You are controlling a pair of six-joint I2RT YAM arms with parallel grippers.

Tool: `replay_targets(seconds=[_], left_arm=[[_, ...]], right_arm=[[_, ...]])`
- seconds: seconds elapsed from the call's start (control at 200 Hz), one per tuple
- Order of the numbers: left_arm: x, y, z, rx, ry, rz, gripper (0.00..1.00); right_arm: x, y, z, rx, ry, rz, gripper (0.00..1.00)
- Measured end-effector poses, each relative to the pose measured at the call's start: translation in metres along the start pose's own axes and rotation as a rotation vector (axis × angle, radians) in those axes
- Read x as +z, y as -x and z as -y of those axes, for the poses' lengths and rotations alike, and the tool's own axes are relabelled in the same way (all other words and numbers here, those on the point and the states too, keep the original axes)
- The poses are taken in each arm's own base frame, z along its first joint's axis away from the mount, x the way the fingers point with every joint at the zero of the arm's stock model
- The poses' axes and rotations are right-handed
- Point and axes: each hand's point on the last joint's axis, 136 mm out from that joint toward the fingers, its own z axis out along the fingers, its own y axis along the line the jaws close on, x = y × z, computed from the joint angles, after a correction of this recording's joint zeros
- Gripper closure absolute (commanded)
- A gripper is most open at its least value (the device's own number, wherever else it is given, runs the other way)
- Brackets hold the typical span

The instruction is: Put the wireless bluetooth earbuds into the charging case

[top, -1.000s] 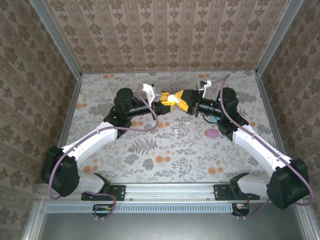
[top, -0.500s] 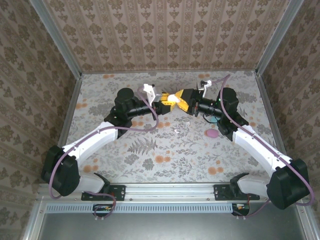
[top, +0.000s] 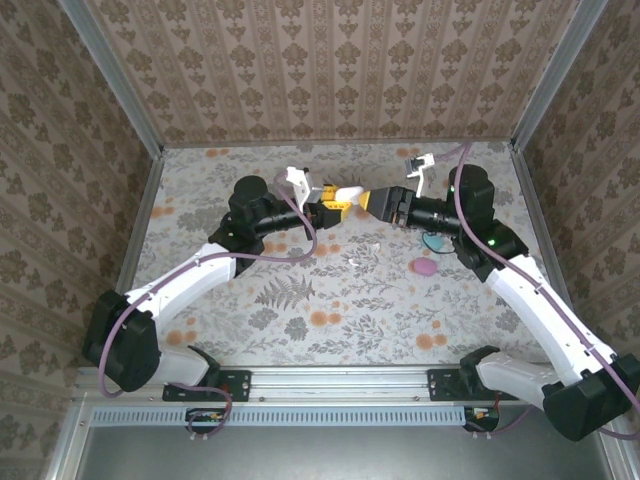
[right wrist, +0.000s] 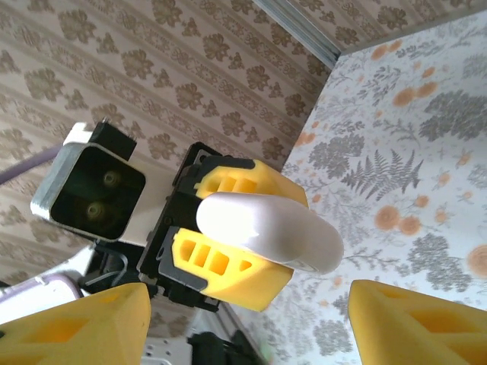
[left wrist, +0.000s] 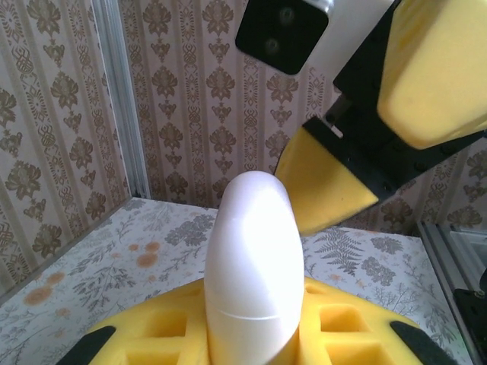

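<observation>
My left gripper [top: 343,199] is shut on a white pebble-shaped charging case [left wrist: 255,266], held up above the table's middle back. The case [right wrist: 266,232] stands out from between the yellow pads, and a thin seam line runs across it. My right gripper [top: 374,200] faces it from the right, open, with nothing between its fingers [right wrist: 76,327]. Its tips stand just short of the case. Two tiny white earbuds [top: 357,261] lie on the table below the grippers.
A pink pebble-shaped case [top: 424,267] lies on the floral tabletop near the right forearm. A teal one [top: 437,243] is partly hidden under that arm. Patterned walls with metal corner posts [top: 150,150] close in the table on three sides.
My right gripper has opened wide and drawn back to the right, off the white case. The left gripper has stayed in place, shut on the case.
</observation>
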Motion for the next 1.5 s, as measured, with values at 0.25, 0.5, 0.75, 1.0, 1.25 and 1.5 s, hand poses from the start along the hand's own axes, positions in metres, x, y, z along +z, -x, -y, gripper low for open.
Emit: replay_targets(seconds=[0.25, 0.5, 0.75, 1.0, 1.25, 1.5], left_arm=[[0.0, 0.001, 0.003, -0.005, -0.015, 0.003, 0.76], [0.0, 0.0, 0.008, -0.004, -0.049, 0.001, 0.76], [-0.001, -0.002, 0.007, -0.004, -0.046, -0.008, 0.76], [-0.001, -0.004, 0.009, 0.005, -0.058, -0.015, 0.76], [-0.002, -0.009, 0.01, -0.006, -0.067, -0.031, 0.77], [-0.003, -0.013, 0.013, -0.006, -0.079, -0.036, 0.77]], right_arm=[[0.008, -0.01, 0.017, -0.029, -0.059, -0.068, 0.3], [0.013, -0.012, 0.027, -0.012, -0.083, -0.081, 0.29], [0.017, -0.008, 0.03, 0.004, -0.09, -0.075, 0.29], [0.016, 0.001, 0.024, 0.007, -0.078, -0.044, 0.28], [0.017, 0.011, 0.028, 0.019, -0.095, -0.009, 0.26], [0.018, 0.018, 0.036, 0.044, -0.116, 0.017, 0.24]])
